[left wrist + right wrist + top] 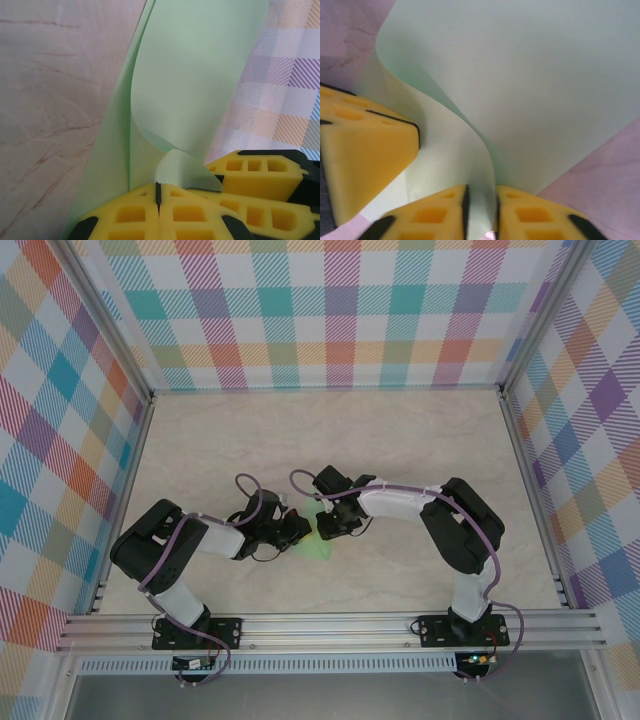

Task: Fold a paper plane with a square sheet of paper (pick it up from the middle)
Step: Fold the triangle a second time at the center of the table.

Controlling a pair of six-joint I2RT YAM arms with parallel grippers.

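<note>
Currently both claws meet at the middle of the table in the top view, with the square sheet of paper between them and showing a little toward 6 o'clock. Left gripper: jaws pressed together on a curled part of the sheet, as the left wrist view confirms. From that pinch the paper rises toward 12 o'clock, its long axis leaning slightly to 1 o'clock. Right gripper: jaws narrowly apart in the right wrist view, the sheet's edge running through the gap, not visibly clamped. Sheet bowed and partly folded, not flat. Judgement: the left arm alone holds the sheet; the right claw, just beside it at 3 o'clock, is placed to re-grip or press a crease
</note>
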